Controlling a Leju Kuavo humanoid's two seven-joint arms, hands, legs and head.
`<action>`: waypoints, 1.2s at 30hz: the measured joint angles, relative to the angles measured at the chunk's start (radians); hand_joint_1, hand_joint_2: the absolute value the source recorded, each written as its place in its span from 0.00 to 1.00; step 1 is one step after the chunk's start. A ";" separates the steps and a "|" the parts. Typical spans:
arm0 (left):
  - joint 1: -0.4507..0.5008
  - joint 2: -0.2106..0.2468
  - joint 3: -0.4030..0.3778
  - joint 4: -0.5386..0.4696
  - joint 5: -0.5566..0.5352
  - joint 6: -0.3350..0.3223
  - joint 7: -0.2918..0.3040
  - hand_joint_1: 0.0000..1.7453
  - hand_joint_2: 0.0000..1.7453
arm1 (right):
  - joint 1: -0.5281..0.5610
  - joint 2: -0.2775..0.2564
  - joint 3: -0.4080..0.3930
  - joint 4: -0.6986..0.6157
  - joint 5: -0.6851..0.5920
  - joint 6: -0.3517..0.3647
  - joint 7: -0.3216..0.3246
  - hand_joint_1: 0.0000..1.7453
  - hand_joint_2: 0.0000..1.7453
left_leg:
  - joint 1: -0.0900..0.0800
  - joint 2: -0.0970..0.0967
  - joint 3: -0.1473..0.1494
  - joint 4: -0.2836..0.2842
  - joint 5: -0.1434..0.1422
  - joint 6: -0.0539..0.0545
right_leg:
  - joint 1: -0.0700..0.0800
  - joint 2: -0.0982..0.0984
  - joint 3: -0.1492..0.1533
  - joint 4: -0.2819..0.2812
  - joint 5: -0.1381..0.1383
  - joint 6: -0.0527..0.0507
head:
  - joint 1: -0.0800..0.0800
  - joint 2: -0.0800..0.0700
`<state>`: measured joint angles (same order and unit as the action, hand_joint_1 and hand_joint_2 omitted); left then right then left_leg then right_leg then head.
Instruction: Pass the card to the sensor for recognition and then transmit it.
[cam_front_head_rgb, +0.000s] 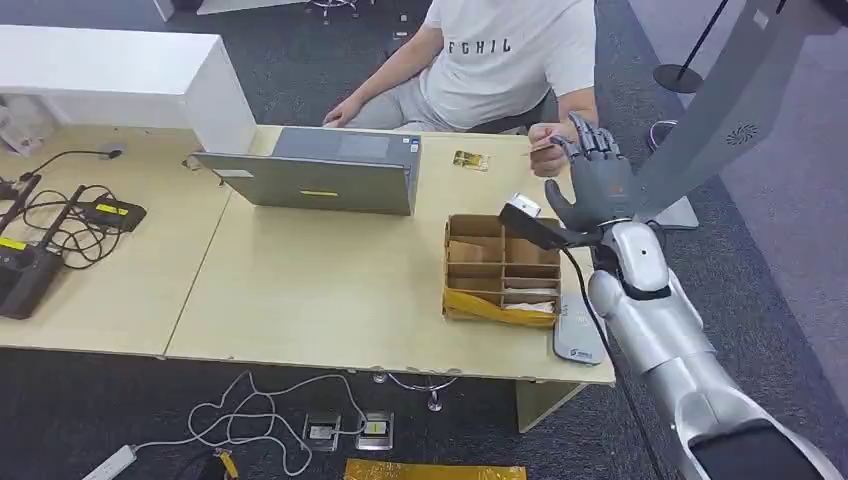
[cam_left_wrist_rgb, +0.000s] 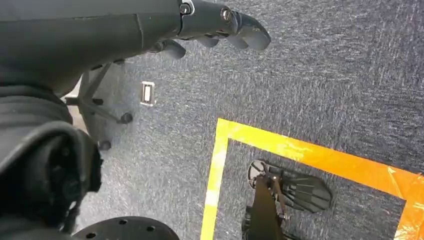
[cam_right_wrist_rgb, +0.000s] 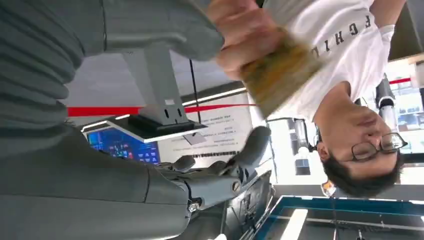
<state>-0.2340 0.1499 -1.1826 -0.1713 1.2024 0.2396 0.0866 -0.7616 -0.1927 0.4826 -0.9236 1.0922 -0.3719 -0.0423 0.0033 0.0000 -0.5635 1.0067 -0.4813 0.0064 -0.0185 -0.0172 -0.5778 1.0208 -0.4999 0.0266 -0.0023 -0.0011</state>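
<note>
right hand empty — person's hand holds card

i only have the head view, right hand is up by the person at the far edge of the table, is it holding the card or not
Observer: No. The right wrist view shows the person's hand holding the card, while the right hand has its fingers apart and holds nothing.
Operator: is the card touching the fingers
Observer: No. There is a gap between the card and the fingers. The card is blurred in that view.
Operator: and the left hand
Observer: The left hand hangs over the grey carpet near a line of yellow floor tape, and it holds nothing.
</note>
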 joint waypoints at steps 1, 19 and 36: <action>0.000 0.000 0.000 0.000 0.000 0.000 0.000 0.00 0.00 | 0.000 0.000 -0.002 0.000 0.000 0.000 0.000 0.00 1.00 | 0.000 0.000 0.000 0.000 0.000 0.000 | 0.000 0.000 0.000 0.000 0.000 0.000 | 0.000 0.000; 0.001 -0.002 0.000 0.000 0.007 0.000 0.000 0.00 0.00 | 0.010 0.010 -0.039 0.010 -0.036 -0.042 -0.011 0.00 1.00 | 0.000 0.000 0.000 0.000 0.000 0.000 | 0.000 0.000 0.000 0.000 0.000 0.000 | 0.000 0.000; 0.007 0.000 -0.004 0.000 0.006 -0.018 0.000 0.00 0.00 | -0.134 -0.162 -0.156 0.109 -0.096 -0.114 -0.106 0.00 1.00 | -0.002 0.001 0.001 0.001 0.000 0.000 | -0.001 0.001 -0.001 -0.001 0.000 0.000 | -0.001 0.000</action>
<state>-0.2271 0.1495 -1.1868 -0.1709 1.2081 0.2213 0.0866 -0.8954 -0.3543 0.3266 -0.8142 0.9962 -0.4859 -0.1487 0.0016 0.0013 -0.5623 1.0076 -0.4815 0.0065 -0.0198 -0.0163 -0.5792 1.0203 -0.4996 0.0267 -0.0034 -0.0011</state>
